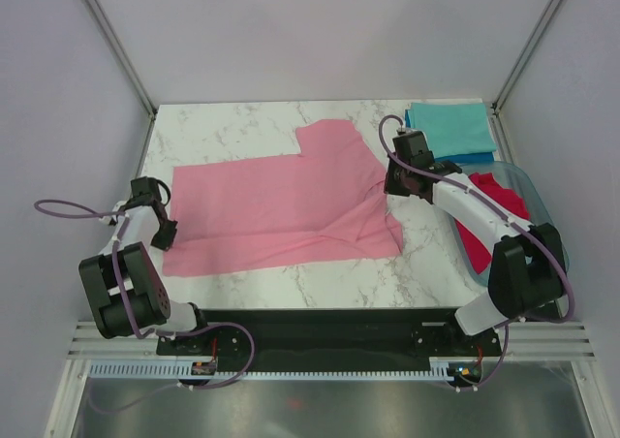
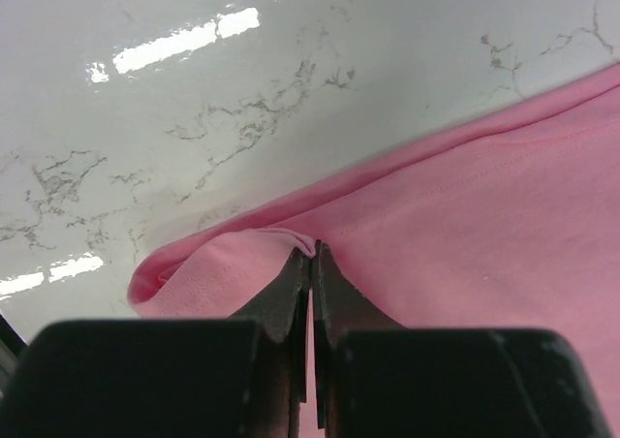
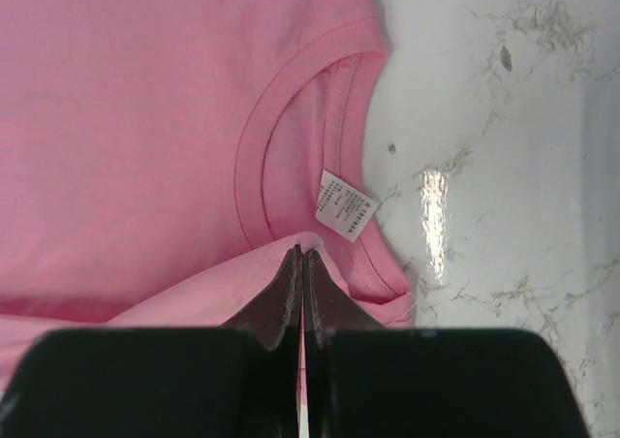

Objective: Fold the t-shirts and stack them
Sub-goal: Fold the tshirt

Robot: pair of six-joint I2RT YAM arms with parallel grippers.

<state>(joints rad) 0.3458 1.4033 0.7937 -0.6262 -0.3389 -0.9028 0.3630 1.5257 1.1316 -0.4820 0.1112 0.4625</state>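
Soft pink t-shirt (image 1: 262, 205) lying on glossy marbled bench (image 1: 223, 128), long axis running left-right, collar (image 3: 250, 157) pointing right, left tool (image 1: 167, 233) pinching hem, right tool (image 1: 392, 181) pinching cloth by collar.

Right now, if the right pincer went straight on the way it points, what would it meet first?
The pink shirt: the right pincer is shut on a fold of it, and just ahead lies its collar, a white tag off to one side. Depth to the collar is unclear.
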